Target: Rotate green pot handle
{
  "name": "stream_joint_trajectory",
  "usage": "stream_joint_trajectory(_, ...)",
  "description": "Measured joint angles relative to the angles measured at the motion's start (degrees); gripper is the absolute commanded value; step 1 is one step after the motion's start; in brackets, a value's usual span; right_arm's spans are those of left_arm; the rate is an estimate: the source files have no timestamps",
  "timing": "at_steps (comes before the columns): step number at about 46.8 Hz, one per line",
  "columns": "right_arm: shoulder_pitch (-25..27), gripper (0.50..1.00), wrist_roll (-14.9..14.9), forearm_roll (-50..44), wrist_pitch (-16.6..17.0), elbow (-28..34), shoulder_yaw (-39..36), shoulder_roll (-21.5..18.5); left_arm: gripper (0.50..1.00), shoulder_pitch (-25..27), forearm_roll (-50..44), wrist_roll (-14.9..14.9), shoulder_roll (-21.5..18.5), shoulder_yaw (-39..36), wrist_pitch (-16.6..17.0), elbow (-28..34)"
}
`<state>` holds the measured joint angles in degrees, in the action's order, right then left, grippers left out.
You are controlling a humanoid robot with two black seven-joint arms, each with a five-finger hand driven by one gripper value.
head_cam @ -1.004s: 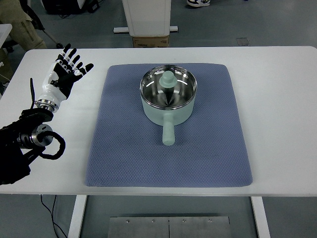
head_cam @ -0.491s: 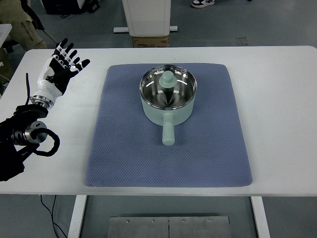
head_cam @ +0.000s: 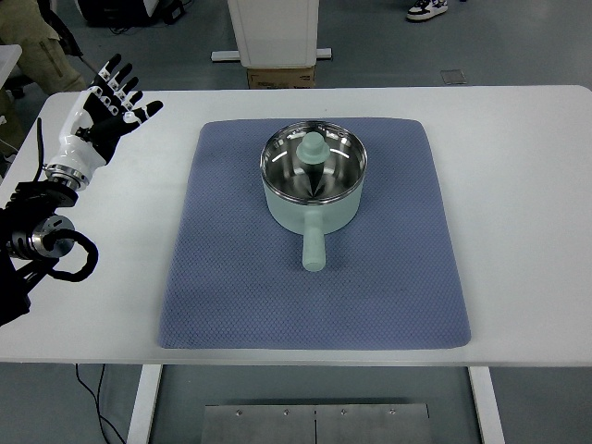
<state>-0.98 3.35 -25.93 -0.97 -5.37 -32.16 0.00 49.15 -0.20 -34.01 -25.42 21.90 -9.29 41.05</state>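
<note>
- One left hand (head_cam: 100, 116) is raised over the table's far-left corner, fingers spread, nothing in it; the right arm does not show.
- One green pot (head_cam: 313, 182) stands on the blue mat (head_cam: 314, 277), nearer its far edge, well apart from the hand.
- One handle (head_cam: 314, 245) sticks out toward the table's near edge.
- One lid with a green knob (head_cam: 314, 147) sits on the pot.
- One white table (head_cam: 518, 203) bears it all.
- One cardboard box (head_cam: 281, 76) stands on the floor beyond.
- No writing is legible.
</note>
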Motion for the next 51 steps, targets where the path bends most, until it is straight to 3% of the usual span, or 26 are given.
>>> stream_joint_trajectory(23,0.0,1.0,0.0,0.0,0.0,0.0,0.0,0.0,1.0,2.5,8.7,-0.2,-6.6,0.0,-0.3,10.4)
stream_joint_trajectory(51,0.0,1.0,0.0,0.0,0.0,0.0,0.0,0.0,1.0,5.5,21.8,-0.1,-9.7,0.0,-0.5,18.7)
